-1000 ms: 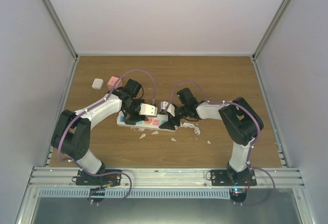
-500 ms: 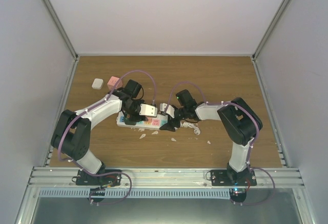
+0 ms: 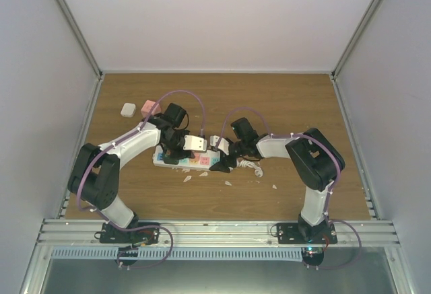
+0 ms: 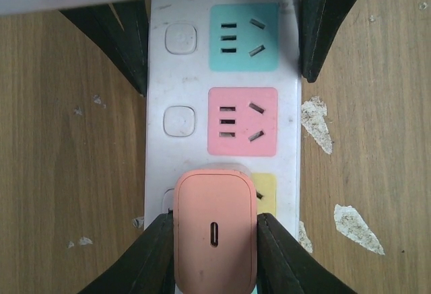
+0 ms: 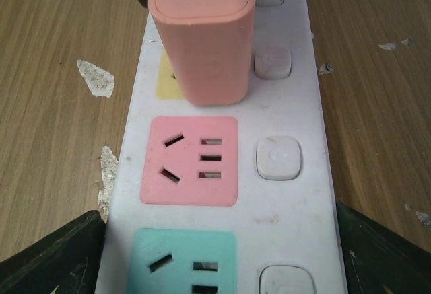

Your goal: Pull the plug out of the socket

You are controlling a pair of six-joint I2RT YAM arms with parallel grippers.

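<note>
A wooden desk point(image 3: 283, 105) seen from above, with two robot arms reaching in toward its middle. Between them a long white power strip point(image 3: 195, 161) lies flat, face up. Its long axis runs left to right across the desk, the left end slightly farther from the arm bases. A short white cord point(image 3: 252, 166) lies bunched at its right end.

A salmon-pink plug point(image 5: 202, 38) stands upright in the yellow outlet, pointing straight up from the strip's face. Next along the row are a pink outlet point(image 4: 242, 120) and then a teal one point(image 4: 244, 37), both empty, each with a round white button beside it.

The left claw point(image 4: 215, 225) is closed on the plug, one black finger pressed to each of its sides. The right claw point(image 5: 219, 216) straddles the strip at the teal outlet, its fingers against the strip's two long edges, clamping it.

White flakes point(image 3: 232, 183) dot the wood near the strip. A small white block point(image 3: 128, 109) and a pink block point(image 3: 149, 107) sit close together, at the far left.
</note>
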